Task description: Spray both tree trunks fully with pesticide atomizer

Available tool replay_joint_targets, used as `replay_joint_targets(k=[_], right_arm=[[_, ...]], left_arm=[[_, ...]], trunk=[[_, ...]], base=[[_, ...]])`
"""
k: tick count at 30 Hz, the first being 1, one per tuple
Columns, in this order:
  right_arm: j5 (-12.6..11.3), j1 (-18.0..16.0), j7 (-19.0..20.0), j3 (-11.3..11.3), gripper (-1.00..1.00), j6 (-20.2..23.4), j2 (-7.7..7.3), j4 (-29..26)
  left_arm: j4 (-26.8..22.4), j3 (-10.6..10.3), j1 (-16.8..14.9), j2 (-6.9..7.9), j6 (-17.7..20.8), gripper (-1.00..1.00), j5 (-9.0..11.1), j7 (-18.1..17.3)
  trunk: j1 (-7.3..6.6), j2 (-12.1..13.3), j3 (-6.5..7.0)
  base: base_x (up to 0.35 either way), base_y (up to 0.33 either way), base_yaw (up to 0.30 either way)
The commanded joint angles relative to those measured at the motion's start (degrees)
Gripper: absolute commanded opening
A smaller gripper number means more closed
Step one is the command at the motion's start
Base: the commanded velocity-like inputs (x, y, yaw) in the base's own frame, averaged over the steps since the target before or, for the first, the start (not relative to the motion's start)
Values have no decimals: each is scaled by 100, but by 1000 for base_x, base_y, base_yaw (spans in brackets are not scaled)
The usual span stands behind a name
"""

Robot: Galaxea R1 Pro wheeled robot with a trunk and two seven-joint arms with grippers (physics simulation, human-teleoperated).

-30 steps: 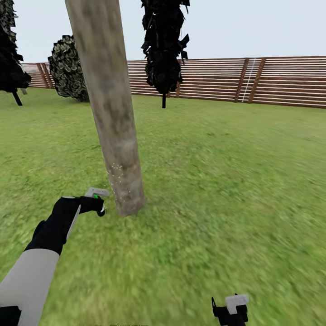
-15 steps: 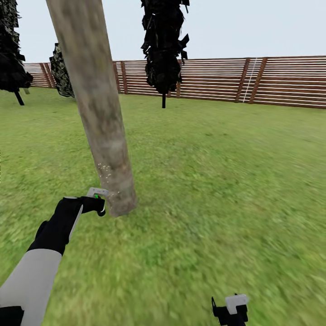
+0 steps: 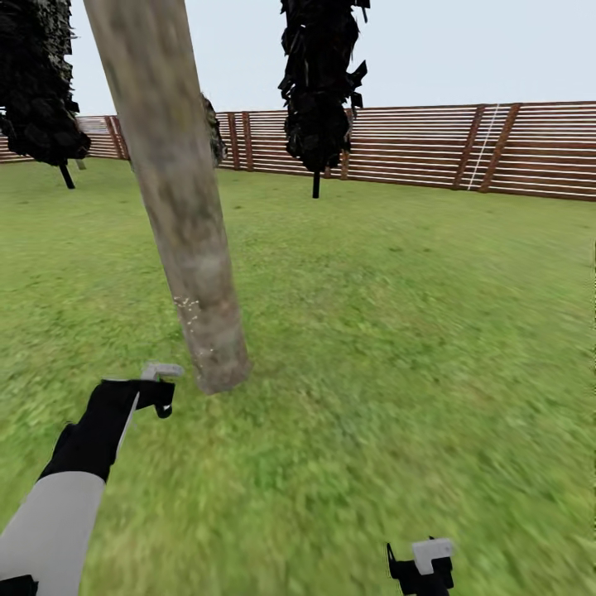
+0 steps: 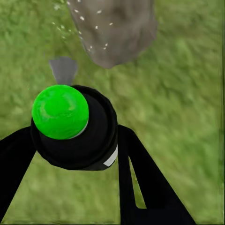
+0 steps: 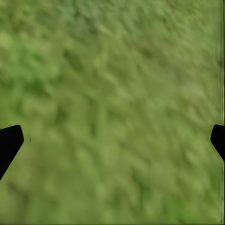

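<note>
My left gripper, clenched on the sprayer, has dropped toward the lower left, off the trunk. Few white flecks dot its base, so coverage looks incomplete. My right gripper hangs released.

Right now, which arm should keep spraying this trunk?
Left. The left gripper holds the pesticide atomizer, its grey nozzle aimed at the tree trunk base, where white specks show. The right gripper sits low at the robot's right, open and empty over grass.
</note>
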Motion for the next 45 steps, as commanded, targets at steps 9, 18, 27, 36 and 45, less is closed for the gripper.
replay_joint_targets(k=[9,18,27,36,45], right_arm=[[0,0,0,-7,100,0,-10,0],[0,0,0,-7,100,0,-7,0],[0,0,0,-1,100,0,-7,0],[0,0,0,1,100,0,-7,0],[0,0,0,1,100,0,-7,0]], left_arm=[[245,66,66,129,-16,-100,-32,182],[798,68,140,98,-256,-100,23,439],[841,137,158,85,-479,-100,423,897],[943,311,276,-27,-737,-100,397,953],[1708,310,277,-397,-1925,-100,436,1816]], trunk=[[0,0,0],[0,0,0],[0,0,0],[0,0,0],[0,0,0]], base=[[137,-232,0],[243,-173,18],[243,-172,254],[180,-209,207],[147,-243,100]])
